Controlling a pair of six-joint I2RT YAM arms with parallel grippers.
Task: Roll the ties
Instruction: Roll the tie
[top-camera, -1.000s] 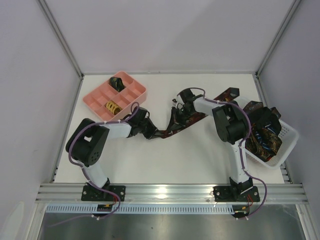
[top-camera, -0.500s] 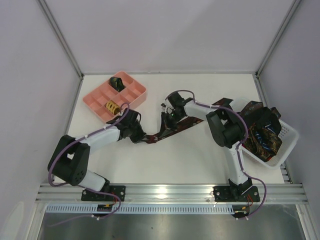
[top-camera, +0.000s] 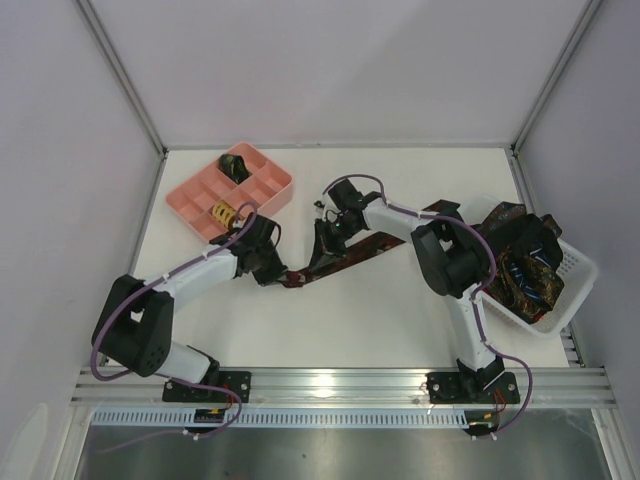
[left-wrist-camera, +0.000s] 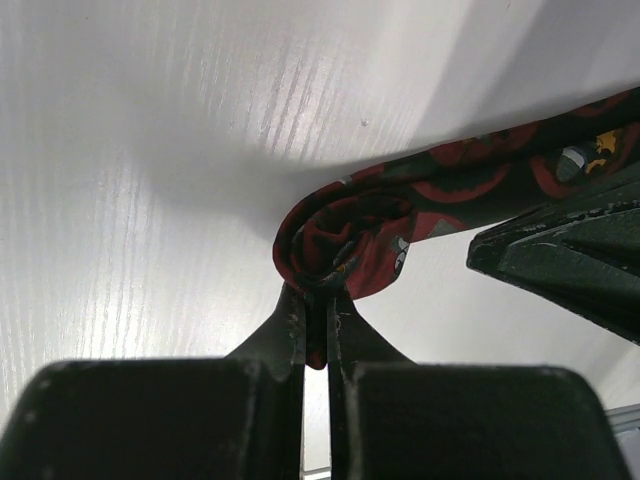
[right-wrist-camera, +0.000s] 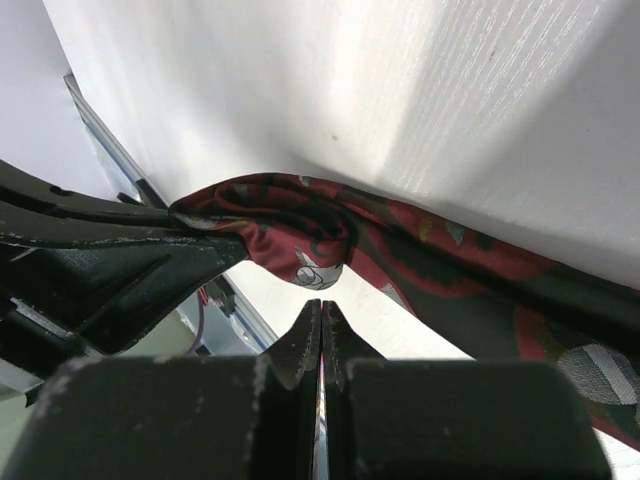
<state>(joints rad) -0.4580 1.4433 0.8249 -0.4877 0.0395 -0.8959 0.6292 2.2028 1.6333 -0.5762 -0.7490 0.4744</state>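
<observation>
A dark tie with a red pattern (top-camera: 372, 243) lies across the table from the middle toward the basket. Its near end is curled into a small roll (left-wrist-camera: 345, 235). My left gripper (top-camera: 281, 271) is shut on that rolled end, with fabric pinched between its fingertips in the left wrist view (left-wrist-camera: 318, 295). My right gripper (top-camera: 322, 232) is just right of it, over the tie. In the right wrist view it (right-wrist-camera: 321, 305) is shut with nothing between the tips, and the tie (right-wrist-camera: 400, 250) lies just beyond them.
A pink compartment tray (top-camera: 262, 203) at the back left holds a dark rolled tie (top-camera: 237, 163) and a yellow rolled tie (top-camera: 224, 213). A white mesh basket (top-camera: 578, 268) at the right edge holds several loose ties (top-camera: 525, 262). The walls stand close around the table.
Both grippers have moved left, and the tie's end has been dragged left with them. The left arm has stretched out to the left. The tie's end now shows a small curl.
</observation>
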